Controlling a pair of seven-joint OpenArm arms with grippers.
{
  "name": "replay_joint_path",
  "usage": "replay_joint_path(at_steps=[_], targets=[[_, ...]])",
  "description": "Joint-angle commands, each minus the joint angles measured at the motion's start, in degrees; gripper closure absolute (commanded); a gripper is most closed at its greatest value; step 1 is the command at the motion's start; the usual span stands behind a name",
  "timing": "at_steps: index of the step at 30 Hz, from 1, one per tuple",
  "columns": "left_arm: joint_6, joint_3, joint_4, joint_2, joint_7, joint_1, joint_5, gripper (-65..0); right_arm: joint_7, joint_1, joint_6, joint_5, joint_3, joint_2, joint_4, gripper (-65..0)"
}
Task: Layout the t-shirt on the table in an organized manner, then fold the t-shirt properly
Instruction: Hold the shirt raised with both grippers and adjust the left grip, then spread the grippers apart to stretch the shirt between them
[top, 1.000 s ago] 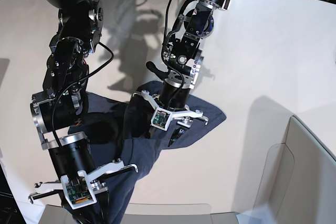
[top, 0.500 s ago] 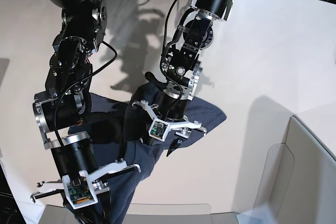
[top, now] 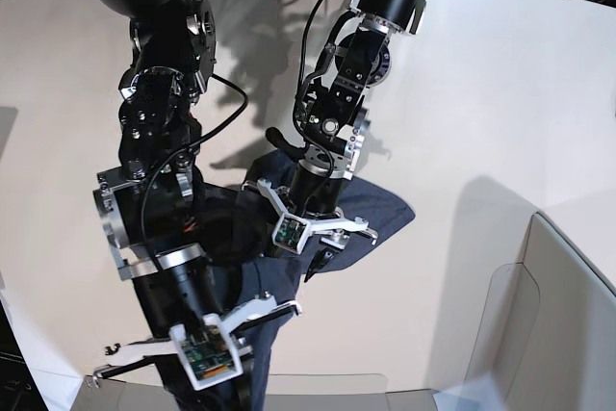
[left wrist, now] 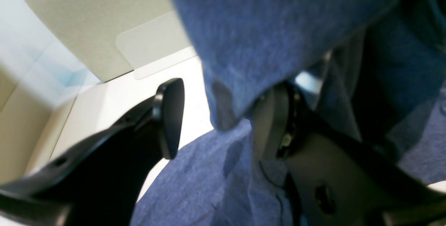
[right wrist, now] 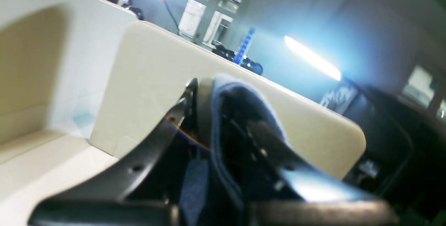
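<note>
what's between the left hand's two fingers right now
In the left wrist view, a hanging fold of the t-shirt dips into the gap of the open left hand, near one finger; beyond it, table shows.

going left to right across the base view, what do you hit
right arm → t-shirt, with the left arm over its middle → bare table → bin wall

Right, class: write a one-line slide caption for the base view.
Right hand lifts a bunched navy t-shirt off the white table; left hand hovers open.
</note>
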Motion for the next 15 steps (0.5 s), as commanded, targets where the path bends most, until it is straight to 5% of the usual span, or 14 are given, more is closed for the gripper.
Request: replay_joint_path(at_steps=[1,7,15], targets=[[0.45,0.06,1.50,0.57,-1.56,-1.40,0.20,-29.6,2.11,1.69,-0.58,-0.24,-0.71,-0.26,0.70,0.0],[0.45,0.15,1.50,0.57,-1.56,0.10,0.20,-29.6,1.93,1.78,-0.58,-3.32,-1.94,-4.21,0.62,0.0],[0.45,-0.29,1.59,0.57,-1.56,-0.08,0.20,-29.6,1.84,1.16,-0.58,-4.29,-2.03,-4.38,0.79,0.0]])
